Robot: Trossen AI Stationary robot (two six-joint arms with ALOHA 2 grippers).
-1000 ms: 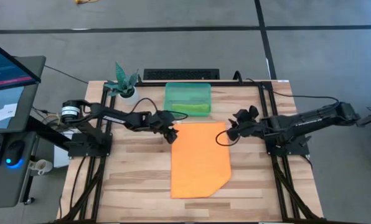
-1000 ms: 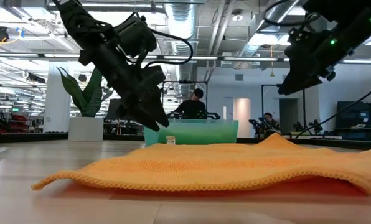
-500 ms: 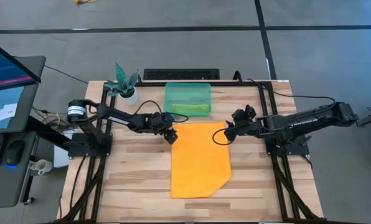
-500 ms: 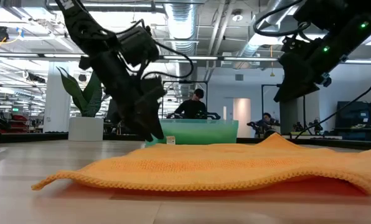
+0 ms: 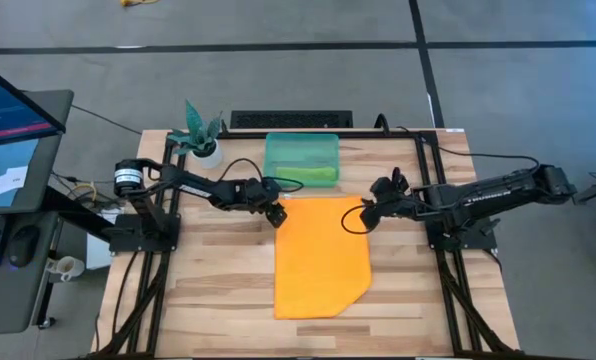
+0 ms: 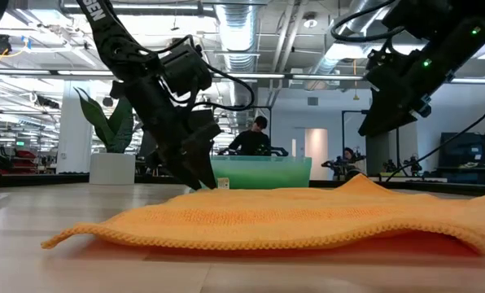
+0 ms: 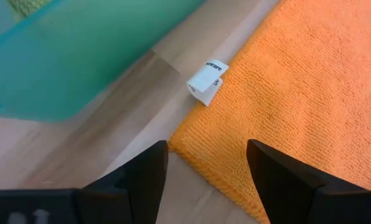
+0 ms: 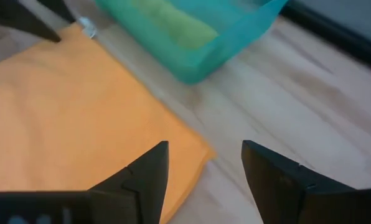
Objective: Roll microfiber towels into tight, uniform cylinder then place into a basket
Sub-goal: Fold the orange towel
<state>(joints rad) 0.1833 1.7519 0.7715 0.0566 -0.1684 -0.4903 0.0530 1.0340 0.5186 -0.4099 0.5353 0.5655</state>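
The bright orange towel [image 5: 323, 255] lies spread flat at the table's middle, with a white tag [image 7: 208, 81] at its far left corner. The lime green towel [image 5: 308, 175] lies inside the teal basket [image 5: 301, 158], which stands just beyond the orange towel. My left gripper [image 5: 275, 213] is open, low over the orange towel's far left corner [image 7: 188, 140], with a finger on either side of it. My right gripper [image 5: 366, 213] is open above the far right corner [image 8: 195, 149].
A white pot with a teal plant [image 5: 200, 140] stands at the far left and a black bar [image 5: 290, 120] lies along the far edge. Bare wood [image 5: 208, 280] shows left and right of the towel and along the near edge. People sit in the room beyond [image 6: 255, 138].
My left gripper has come down toward the orange towel's far left corner, close to the table. My right gripper has gone a little down and toward the towel's far right corner. The towel has stayed flat.
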